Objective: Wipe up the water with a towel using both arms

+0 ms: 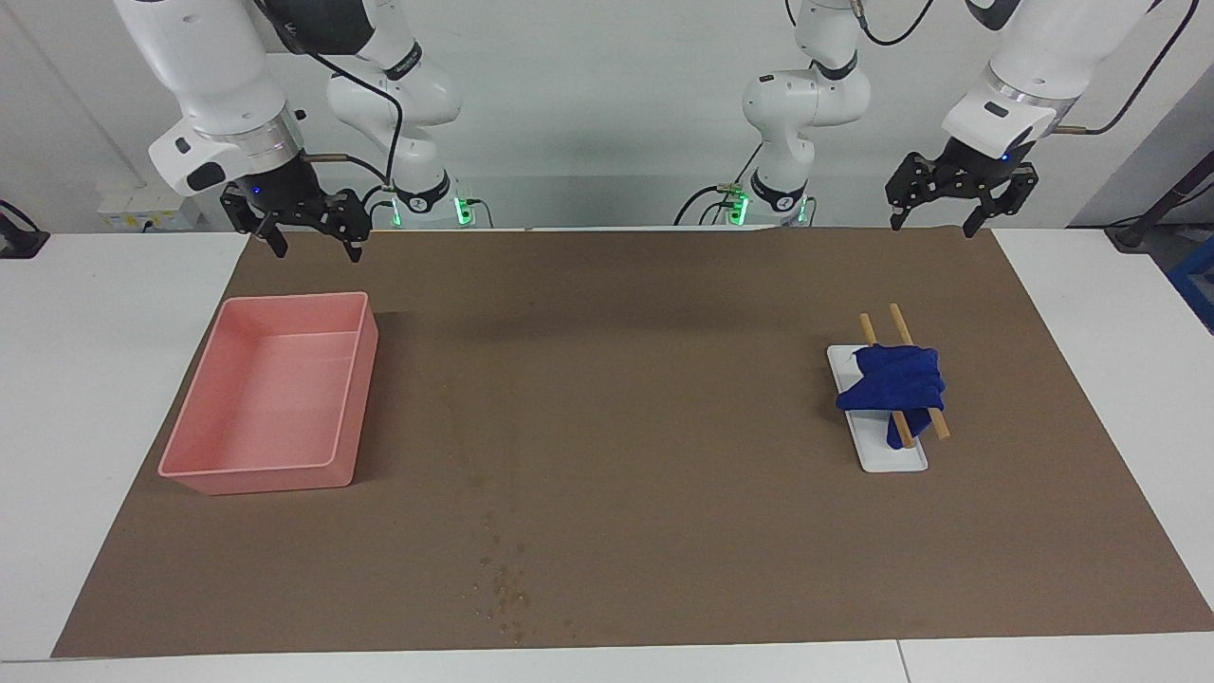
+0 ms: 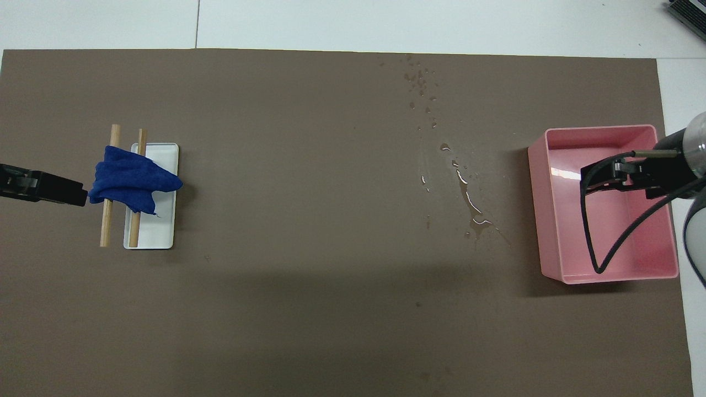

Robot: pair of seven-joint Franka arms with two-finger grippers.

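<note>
Facing view: both grippers, left (image 1: 931, 197) and right (image 1: 305, 224), open, empty. Risk: lifting towel (image 1: 894, 384) drags sticks (image 1: 912, 379) along.
</note>
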